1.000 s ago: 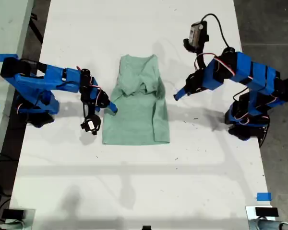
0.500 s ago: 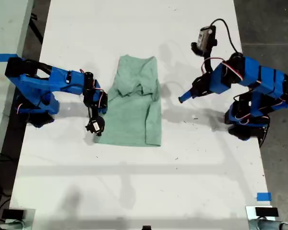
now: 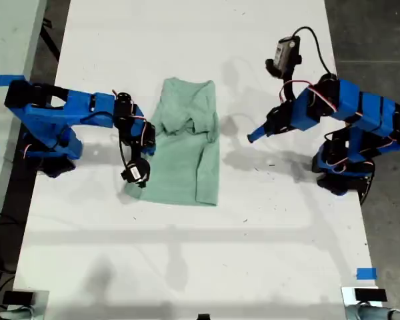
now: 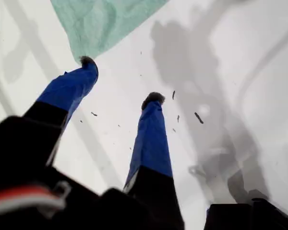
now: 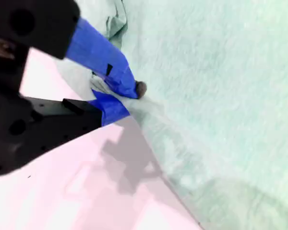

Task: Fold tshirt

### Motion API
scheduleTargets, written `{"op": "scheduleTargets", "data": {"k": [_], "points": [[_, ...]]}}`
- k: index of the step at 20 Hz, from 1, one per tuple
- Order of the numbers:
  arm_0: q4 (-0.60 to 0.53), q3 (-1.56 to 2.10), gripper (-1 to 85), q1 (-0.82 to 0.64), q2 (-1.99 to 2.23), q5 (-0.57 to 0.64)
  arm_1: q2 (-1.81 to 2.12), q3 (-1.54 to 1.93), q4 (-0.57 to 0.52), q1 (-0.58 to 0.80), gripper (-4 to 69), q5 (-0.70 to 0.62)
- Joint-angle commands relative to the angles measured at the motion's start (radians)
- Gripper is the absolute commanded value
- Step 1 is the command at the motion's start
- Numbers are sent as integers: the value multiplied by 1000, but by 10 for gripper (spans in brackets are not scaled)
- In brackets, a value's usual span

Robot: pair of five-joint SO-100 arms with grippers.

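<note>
1. Gripping the cloth, my second gripper [image 5: 119, 98] is pinching one edge of the tshirt [image 3: 183, 150] between its two blue fingers [image 5: 103, 57]. The second wrist view is showing the cloth bunching up a little right at the pinch.
2. Looking from above, the tshirt is lying on the white table [image 3: 187, 267], a bit to the exterior view's left of the middle. The pale green cloth is already looking narrow, with only its right side lying folded in over the body. A crumpled bump is sitting near its top half. So I am judging that the right side fold is done, the left one is still being made, and the fold from end to end is not yet done.
3. My second gripper [image 3: 145, 147] is touching the shirt's edge on the exterior view's left.
4. My first gripper [image 4: 120, 79] is hanging over bare table with its fingers spread apart and nothing between them. In its own view, only a corner of the tshirt [image 4: 103, 21] is showing, just past one fingertip [image 4: 88, 61].
5. In the exterior view, my first gripper [image 3: 255, 135] is staying on the exterior view's right, near the shirt but not touching it.
</note>
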Motion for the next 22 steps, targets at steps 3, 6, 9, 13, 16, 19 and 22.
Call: {"op": "scheduleTargets", "data": {"k": [3,6,9,13,16,19,22], "points": [[138,-525,1,46,-356,57,38,-2,-43,-18,234,25],[202,-762,1,41,-572,84,41,-2,-43,-34,232,38],[190,-762,91,14,-607,89,43,6,-43,-49,231,51],[209,-762,244,-8,-586,94,54,9,-43,-52,231,54],[304,-762,267,-20,-457,98,60,11,-43,-52,231,52],[453,-746,261,-32,-273,114,63,11,-41,-52,232,51],[459,-580,269,-44,-17,149,64,3,-29,-55,232,49]]}}
